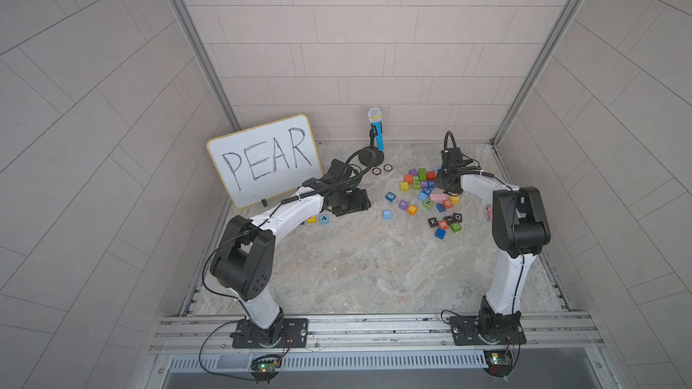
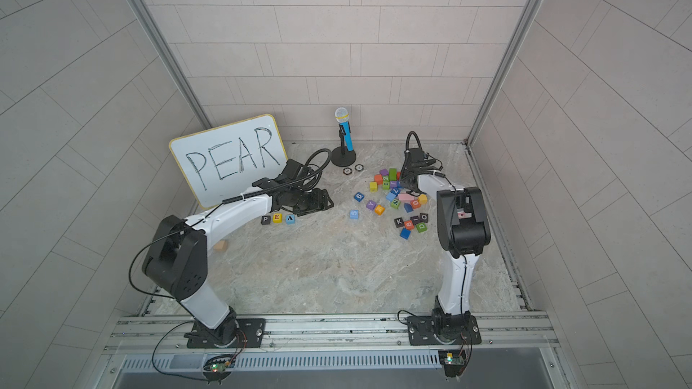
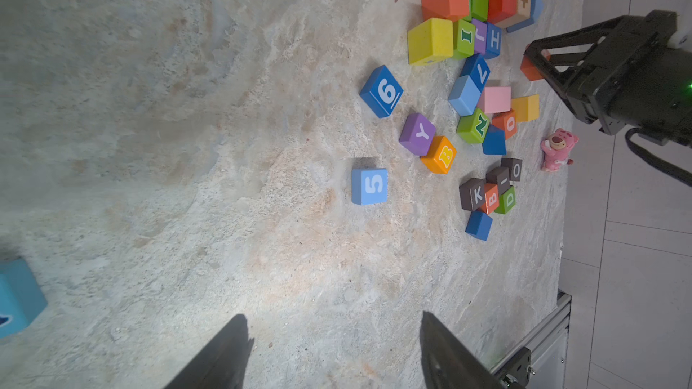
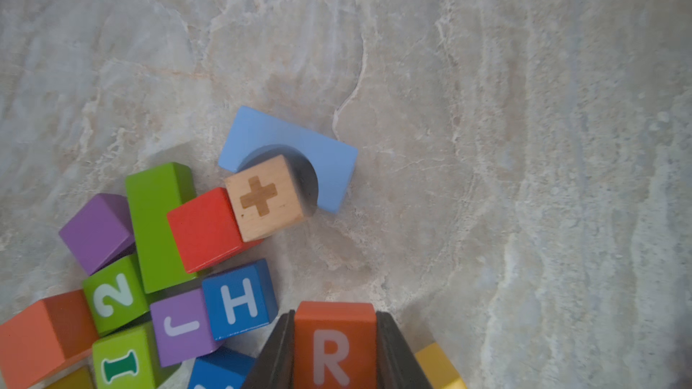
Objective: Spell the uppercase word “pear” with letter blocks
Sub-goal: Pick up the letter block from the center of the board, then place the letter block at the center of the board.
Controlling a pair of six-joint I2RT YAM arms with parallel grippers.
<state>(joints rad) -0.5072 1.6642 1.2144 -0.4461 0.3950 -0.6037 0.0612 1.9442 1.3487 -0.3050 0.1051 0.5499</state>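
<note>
Clamps right gripper [image 4: 334, 315] tight on the orange-red R block [image 4: 334, 349], one dark finger [image 4: 275, 353] flat against each side face, white R turned toward the wrist camera. Grips it at the edge of the loose pile [image 1: 427, 188], just beside the blue H cube [image 4: 239, 303] on one side and a yellow cube [image 4: 438, 364] on the other; cannot tell whether lifted off the marble-patterned table [image 1: 355, 267] or resting on it. Holds left gripper [image 3: 333, 316] spread wide over bare tabletop, nothing between its fingers, well apart from the pile. Shows, in a top view, the dark purple P block [image 2: 266, 219], yellow E block [image 2: 277, 218] and blue A block [image 2: 290, 219] side by side in a row reading P-E-A, in front of the whiteboard [image 2: 228, 160] and just beside the left gripper. Shows the blue 6 cube [image 3: 382, 91] and light blue 5 cube [image 3: 369, 185] lying apart from each other between that row and the pile, and the plain pink block [image 3: 495, 99] inside the pile. Has the whiteboard, lettered PEAR, propped at the back left corner, the toy microphone [image 1: 375, 127] upright on its stand at the back wall, and a small pink figure [image 3: 558, 149] on the table near the right arm.
</note>
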